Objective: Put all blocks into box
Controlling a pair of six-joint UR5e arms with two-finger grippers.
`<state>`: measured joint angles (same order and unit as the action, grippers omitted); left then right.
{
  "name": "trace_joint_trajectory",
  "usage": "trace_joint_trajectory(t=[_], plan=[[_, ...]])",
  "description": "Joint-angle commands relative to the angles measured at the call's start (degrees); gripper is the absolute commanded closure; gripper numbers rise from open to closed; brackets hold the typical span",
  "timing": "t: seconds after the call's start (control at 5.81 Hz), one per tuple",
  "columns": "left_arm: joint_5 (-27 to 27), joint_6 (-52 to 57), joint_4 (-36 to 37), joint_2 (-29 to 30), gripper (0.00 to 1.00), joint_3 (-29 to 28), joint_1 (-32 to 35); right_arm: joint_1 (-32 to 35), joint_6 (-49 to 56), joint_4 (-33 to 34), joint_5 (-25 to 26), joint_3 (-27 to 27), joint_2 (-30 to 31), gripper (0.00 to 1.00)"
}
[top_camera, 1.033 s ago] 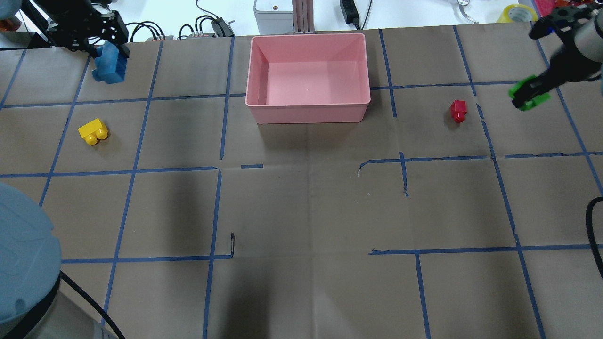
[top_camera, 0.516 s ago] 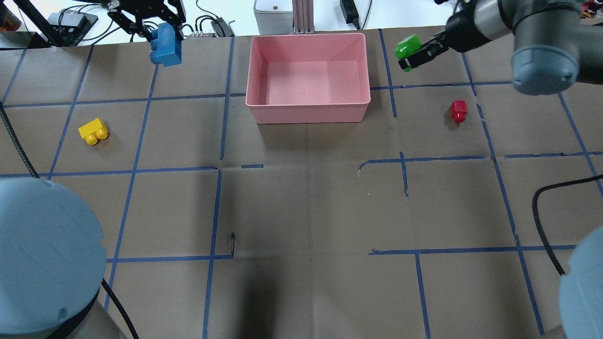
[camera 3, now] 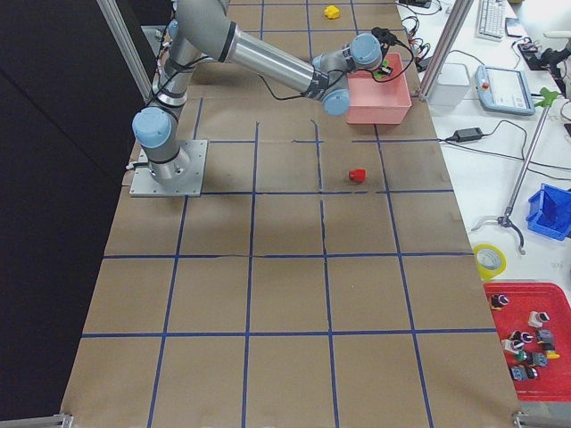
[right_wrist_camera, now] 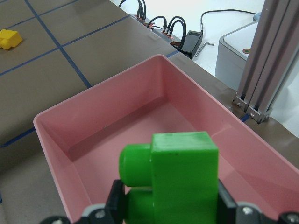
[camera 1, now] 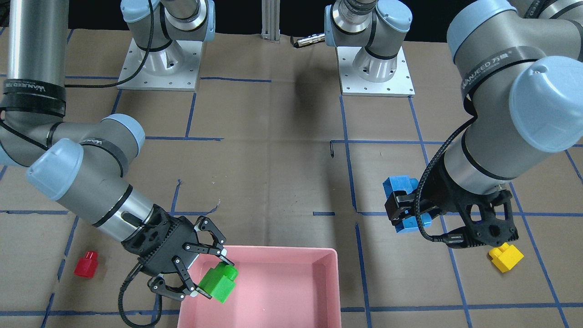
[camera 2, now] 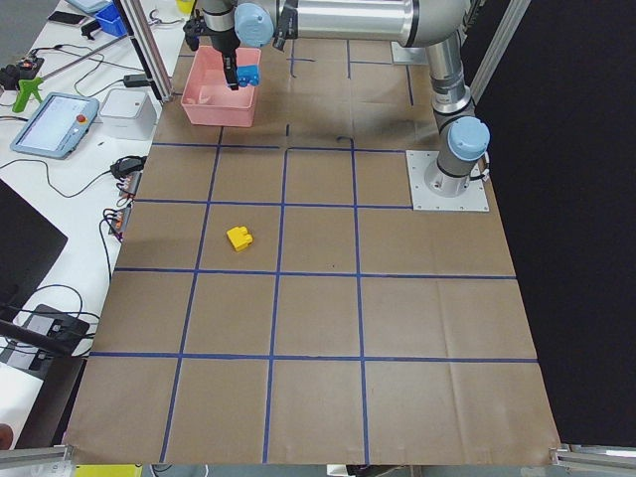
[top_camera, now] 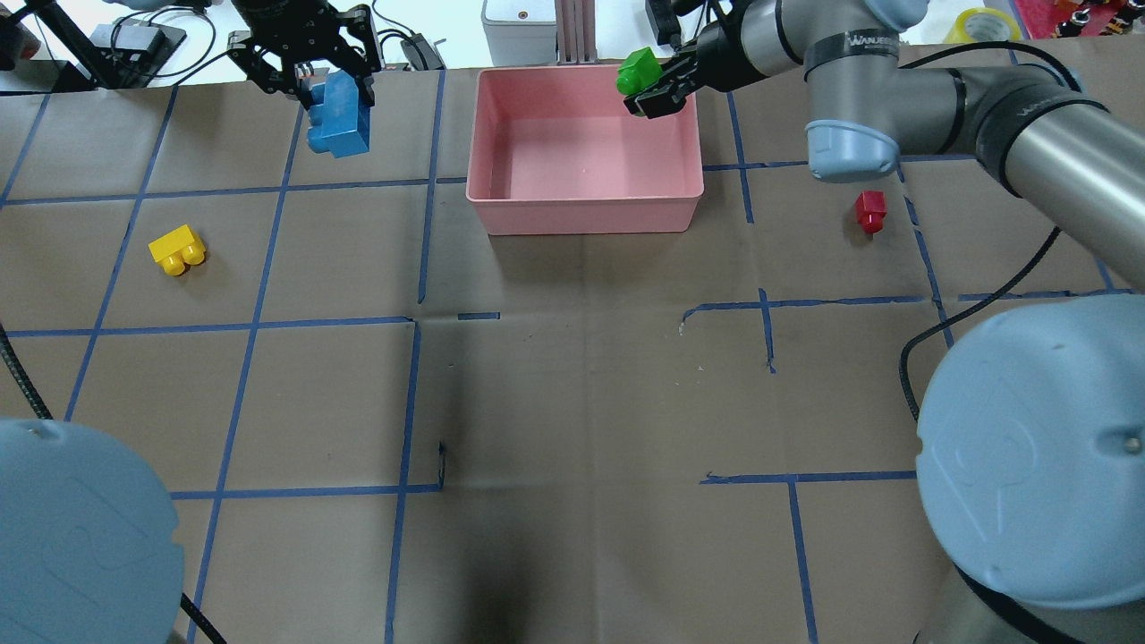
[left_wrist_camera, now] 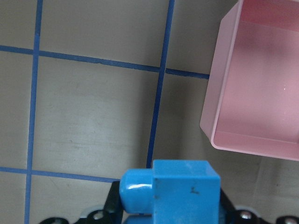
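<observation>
over the box (top_camera: 586, 215), seemingly, right end effector (camera 1: 213, 278) pinches green block (camera 1: 222, 285).

Looks like a robotics lab: robot arms (camera 1: 496, 68) bolted to base plates (camera 1: 376, 77), taped grid (top_camera: 284, 189), teach pendant (camera 2: 62, 124), parts tray (camera 3: 531, 343).

- Brown paper table cover (top_camera: 581, 402), gridded in blue tape (top_camera: 255, 324).
- White side bench (camera 3: 486, 178): red parts tray (camera 3: 558, 299), yellow tape roll (camera 3: 488, 260).
- Aluminium post (top_camera: 572, 31), grey box (top_camera: 517, 36).
</observation>
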<state>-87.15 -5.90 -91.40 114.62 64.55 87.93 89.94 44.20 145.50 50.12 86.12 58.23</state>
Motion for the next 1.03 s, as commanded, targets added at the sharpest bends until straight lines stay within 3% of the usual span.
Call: trace_joint_trajectory(t=[0.0, 0.34, 0.52, 0.69, 0.86], plan=[[0.14, 0.01, 0.17, -0.27, 0.78, 0.67, -0.21, 1.64, -0.69, 0.32, 0.5, -0.07, -0.92, 0.0], [0.14, -0.16, 1.04, 1.13, 0.78, -0.03, -0.22, 0.86, -0.52, -0.9, 0.94, 0.53, 0.3, 0.0], [0.22, -0.25, 1.05, 1.83, 0.78, -1.86, -0.13, -2.45, -0.08, -13.71, 1.9, 0.8, 3.87, 0.0], [-0.12, -1.21, 0.7, 4.71, 0.78, -6.06, 1.18, -7.36, 0.18, -24.19, 10.79, 0.89, 7.91, 0.0], [-0.39, -4.17, 0.61, 9.44, 0.78, -11.58, 3.98, -9.93, -0.34, -26.38, 27.49, 1.24, 10.22, 0.0]])
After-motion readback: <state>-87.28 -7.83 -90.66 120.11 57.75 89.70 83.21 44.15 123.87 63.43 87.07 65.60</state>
